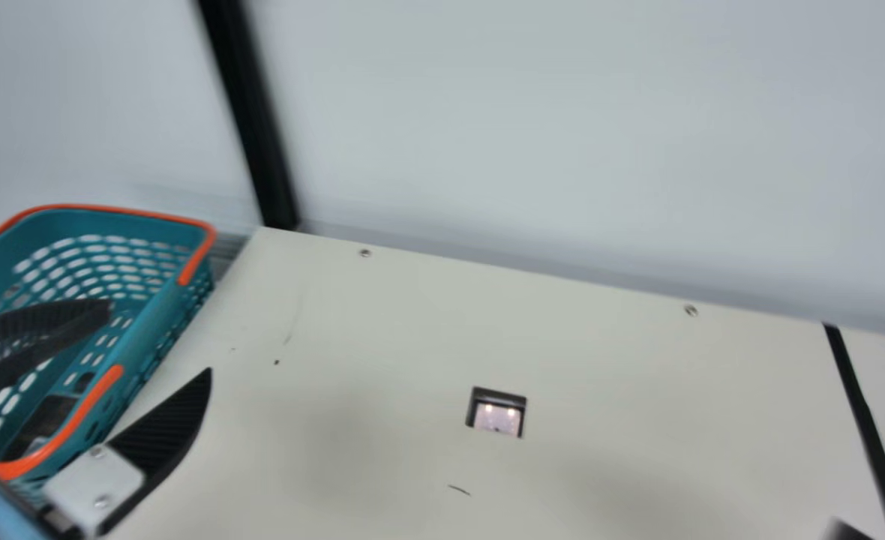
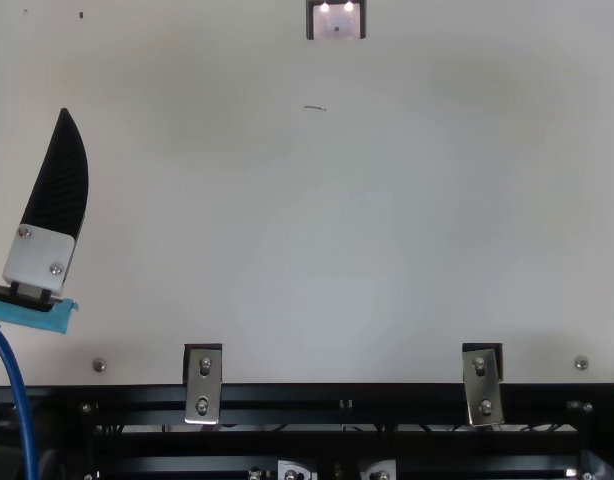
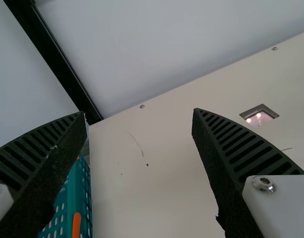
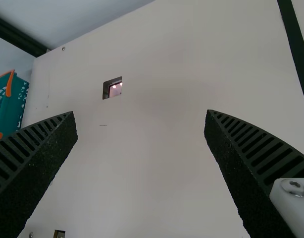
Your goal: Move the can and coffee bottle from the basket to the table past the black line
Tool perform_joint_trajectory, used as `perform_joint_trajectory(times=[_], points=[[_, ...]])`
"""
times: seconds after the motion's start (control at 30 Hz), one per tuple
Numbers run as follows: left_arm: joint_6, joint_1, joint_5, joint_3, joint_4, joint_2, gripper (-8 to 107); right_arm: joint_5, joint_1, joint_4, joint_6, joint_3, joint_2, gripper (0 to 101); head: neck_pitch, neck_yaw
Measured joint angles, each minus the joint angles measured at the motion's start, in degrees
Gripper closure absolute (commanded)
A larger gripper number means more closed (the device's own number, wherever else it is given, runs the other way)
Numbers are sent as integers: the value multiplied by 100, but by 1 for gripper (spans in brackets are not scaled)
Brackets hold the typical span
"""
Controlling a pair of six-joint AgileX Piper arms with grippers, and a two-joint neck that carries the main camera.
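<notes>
Right end effector (image 1: 847, 531) cut off, basket (image 1: 150, 322) cropped

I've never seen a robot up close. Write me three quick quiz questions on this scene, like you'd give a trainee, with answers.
1. True or false: the left gripper is open.
2. What colour is the body of the basket? A) yellow B) teal C) red
3. Fill in: in the main view, the black line runs across the table toward the picture's ____ side.
Key: 1 true; 2 B; 3 right
</notes>
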Motion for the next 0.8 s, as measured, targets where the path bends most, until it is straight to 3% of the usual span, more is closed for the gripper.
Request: perform_joint_trajectory(times=[0.47, 0.8], points=[[0, 0, 0, 0, 0, 0, 9, 0, 0, 0, 0, 0, 0, 0, 29, 2727], [0, 0, 0, 0, 0, 0, 9, 0, 0, 0, 0, 0, 0, 0, 0, 2727]])
